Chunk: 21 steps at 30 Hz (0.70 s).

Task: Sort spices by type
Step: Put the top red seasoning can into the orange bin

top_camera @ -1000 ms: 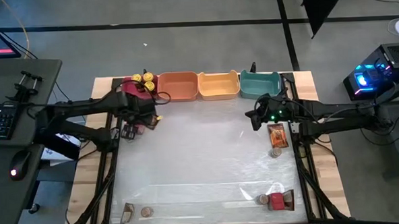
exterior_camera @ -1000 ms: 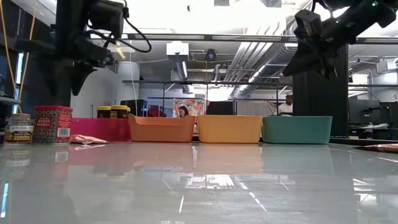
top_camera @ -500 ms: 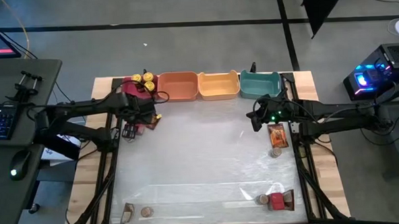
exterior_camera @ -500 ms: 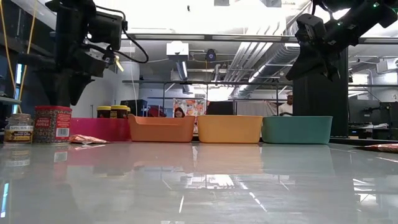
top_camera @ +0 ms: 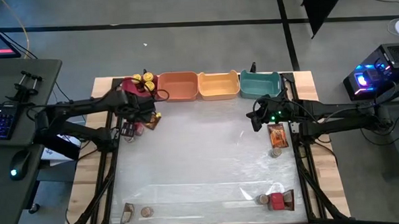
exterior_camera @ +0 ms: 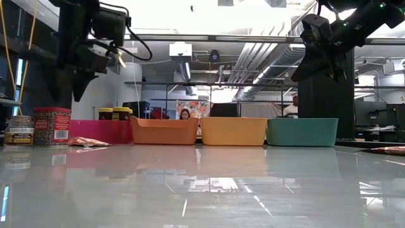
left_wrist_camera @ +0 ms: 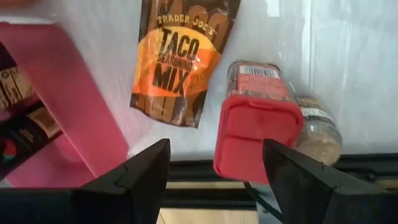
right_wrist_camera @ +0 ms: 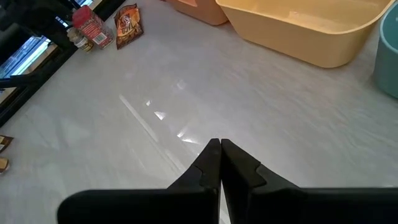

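Note:
My left gripper point(left_wrist_camera: 216, 146) is open and empty, above three spices by the table's left edge: a red-lidded box point(left_wrist_camera: 258, 127), a grey-lidded jar point(left_wrist_camera: 318, 127) and an orange-brown taco-mix packet point(left_wrist_camera: 177, 59). All three rest on the table next to the pink bin point(top_camera: 132, 86). In the high view my left gripper point(top_camera: 132, 124) hangs over them. Yellow-lidded jars point(top_camera: 143, 79) sit in the pink bin. My right gripper point(right_wrist_camera: 219, 144) is shut and empty, above the table near the teal bin point(top_camera: 260, 84).
Orange point(top_camera: 178, 86) and yellow point(top_camera: 218, 85) bins stand in the far row. A packet point(top_camera: 277, 133) and jar point(top_camera: 276, 152) lie at the right edge. A packet point(top_camera: 127, 212), jars point(top_camera: 147, 212) and a red box point(top_camera: 277, 201) lie at the near edge.
My left gripper has shifted a little above the red box and the packet, dipping and then rising slightly, and its wrist has turned a bit. The spices stay where they were.

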Available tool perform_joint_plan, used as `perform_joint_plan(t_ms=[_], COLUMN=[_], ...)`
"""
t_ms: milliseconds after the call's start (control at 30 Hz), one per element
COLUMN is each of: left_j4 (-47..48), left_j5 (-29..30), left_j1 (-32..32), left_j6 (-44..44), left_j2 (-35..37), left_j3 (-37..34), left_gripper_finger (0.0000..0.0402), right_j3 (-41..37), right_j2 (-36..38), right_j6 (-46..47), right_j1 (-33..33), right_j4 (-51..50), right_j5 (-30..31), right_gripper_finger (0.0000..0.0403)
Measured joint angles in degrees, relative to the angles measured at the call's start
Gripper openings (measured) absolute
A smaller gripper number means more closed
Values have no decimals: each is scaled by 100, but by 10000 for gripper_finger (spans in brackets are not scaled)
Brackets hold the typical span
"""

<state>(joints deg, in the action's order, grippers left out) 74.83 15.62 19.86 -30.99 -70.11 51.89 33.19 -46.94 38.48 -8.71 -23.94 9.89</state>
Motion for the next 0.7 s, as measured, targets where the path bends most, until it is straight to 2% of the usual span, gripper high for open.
perform_joint_plan(t_ms=[167, 333, 600, 700], left_j4=[336, 385, 45, 51], left_j5=[-205, -58, -314, -331], left_j1=[-1, -1, -1, -1], left_j6=[481, 1296, 520, 58], left_j2=[10, 21, -17, -28], left_j3=[89, 89, 92, 93], left_gripper_finger=[243, 243, 245, 258], right_j3=[0, 0, 0, 0], right_j2=[0, 0, 0, 0], right_j6=[0, 2, 33, 57], right_j1=[2, 0, 0, 0], right_j4=[0, -2, -2, -2], right_j5=[0, 2, 107, 107], right_gripper_finger=[0, 0, 0, 0])
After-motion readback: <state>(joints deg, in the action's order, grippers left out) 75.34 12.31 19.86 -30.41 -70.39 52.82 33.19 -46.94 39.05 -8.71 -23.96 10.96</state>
